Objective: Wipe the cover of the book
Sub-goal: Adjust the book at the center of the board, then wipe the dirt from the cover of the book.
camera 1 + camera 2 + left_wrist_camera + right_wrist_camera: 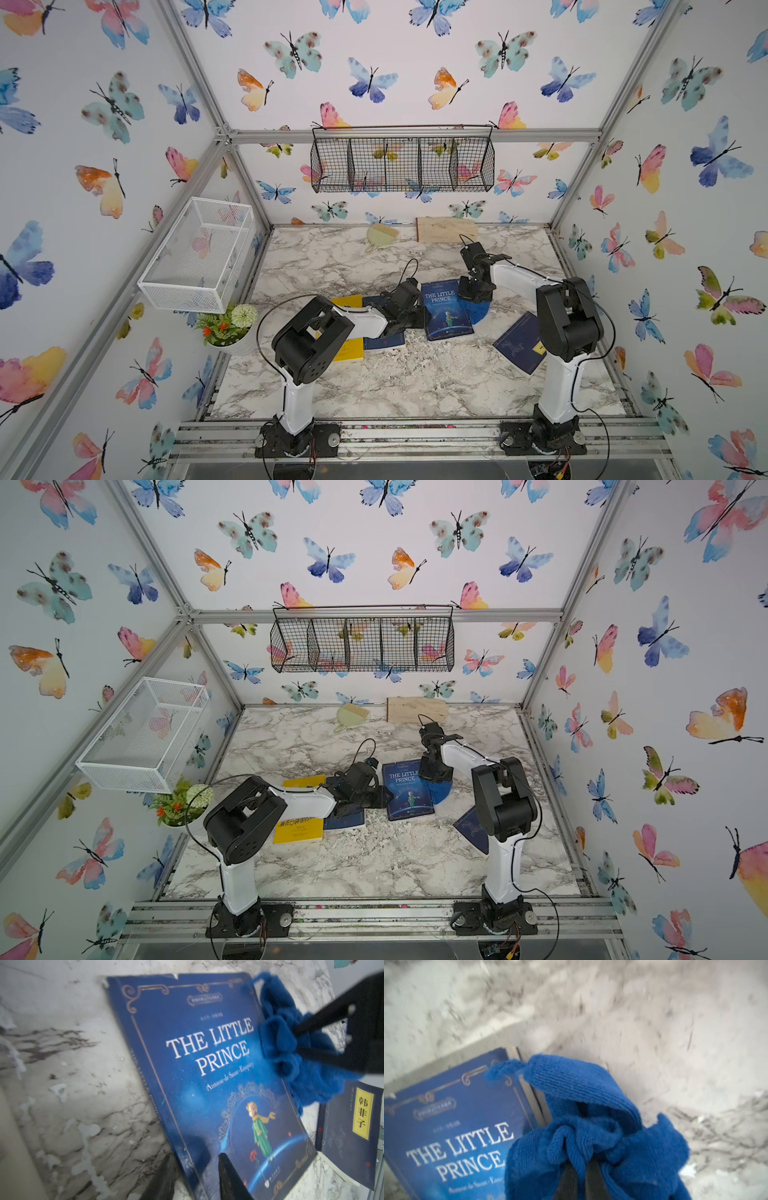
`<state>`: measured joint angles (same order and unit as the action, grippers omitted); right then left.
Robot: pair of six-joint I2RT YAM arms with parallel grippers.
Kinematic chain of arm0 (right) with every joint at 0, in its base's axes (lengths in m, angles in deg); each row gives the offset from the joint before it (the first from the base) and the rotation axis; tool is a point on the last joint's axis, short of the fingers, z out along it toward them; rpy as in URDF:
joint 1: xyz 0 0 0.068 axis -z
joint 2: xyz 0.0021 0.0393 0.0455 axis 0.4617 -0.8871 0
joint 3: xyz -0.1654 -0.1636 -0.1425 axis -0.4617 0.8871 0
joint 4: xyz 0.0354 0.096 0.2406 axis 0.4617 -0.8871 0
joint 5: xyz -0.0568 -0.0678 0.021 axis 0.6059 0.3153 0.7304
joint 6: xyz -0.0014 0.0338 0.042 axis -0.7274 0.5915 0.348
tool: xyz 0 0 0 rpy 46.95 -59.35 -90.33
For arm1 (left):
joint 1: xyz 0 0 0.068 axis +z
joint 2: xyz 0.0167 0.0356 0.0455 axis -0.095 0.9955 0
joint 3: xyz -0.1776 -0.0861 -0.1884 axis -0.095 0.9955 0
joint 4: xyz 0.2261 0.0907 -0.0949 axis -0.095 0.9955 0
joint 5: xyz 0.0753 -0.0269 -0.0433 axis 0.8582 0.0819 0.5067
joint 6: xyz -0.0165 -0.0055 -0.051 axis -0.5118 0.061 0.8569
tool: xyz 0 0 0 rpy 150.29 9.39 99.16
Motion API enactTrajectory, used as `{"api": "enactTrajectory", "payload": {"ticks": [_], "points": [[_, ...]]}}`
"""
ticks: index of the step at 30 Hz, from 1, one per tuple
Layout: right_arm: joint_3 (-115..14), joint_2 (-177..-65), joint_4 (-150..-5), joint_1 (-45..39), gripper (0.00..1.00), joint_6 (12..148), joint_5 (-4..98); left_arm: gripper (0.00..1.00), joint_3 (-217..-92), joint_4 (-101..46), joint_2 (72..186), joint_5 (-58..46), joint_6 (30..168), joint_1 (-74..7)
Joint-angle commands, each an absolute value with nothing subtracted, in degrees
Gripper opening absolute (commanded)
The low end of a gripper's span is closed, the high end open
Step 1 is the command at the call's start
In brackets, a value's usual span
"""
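right wrist view: right tool [580, 1159] clamped on blue cloth [591, 1105], which lies over the book [456, 1126] page edge, mid table [395, 382]. left tool [194, 1165] narrowly parted, straddling the spine corner (steadying, probably). i'd judge most of the cover is left to wipe.

Tabletop [374, 866]: marble-patterned, books lying flat.
The Little Prince book [409, 796]: blue cover up, near centre.
Blue cloth [442, 792]: bunched at that book's right edge.
Right gripper [434, 780]: pointed down onto the cloth.
Left gripper [383, 800]: at the book's left edge.
Yellow book [299, 831]: partly under the left arm.
Potted plant [178, 808]: tabletop's left edge.
Hand brush [351, 717]: back edge.
Wooden board [415, 709]: just beside the brush.
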<state>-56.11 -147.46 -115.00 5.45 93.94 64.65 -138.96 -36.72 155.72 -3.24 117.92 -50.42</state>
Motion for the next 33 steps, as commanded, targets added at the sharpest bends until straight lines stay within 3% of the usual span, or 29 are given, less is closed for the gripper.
{"api": "enactTrajectory", "payload": {"ticks": [1,10,17,27,33], "points": [[-60.23,-146.91,-119.55,5.42,0.01,92.60,68.72,0.35,-137.32,-32.49,156.44,-6.10,118.19,-51.31],[-63.39,-138.94,-124.61,5.43,0.01,94.87,74.64,0.27,-137.98,-31.66,157.64,-5.58,118.47,-51.20],[-55.10,-133.85,-113.57,5.26,0.02,97.26,60.60,0.24,-138.64,-30.89,158.28,-4.93,118.47,-51.15],[-39.49,-141.12,-102.96,2.45,0.01,101.46,56.33,0.23,-139.03,-30.36,158.81,-4.88,118.45,-51.20],[-47.35,-152.10,-104.25,2.45,0.01,100.79,58.33,0.22,-139.08,-30.29,158.92,-4.88,118.38,-51.21]]}}
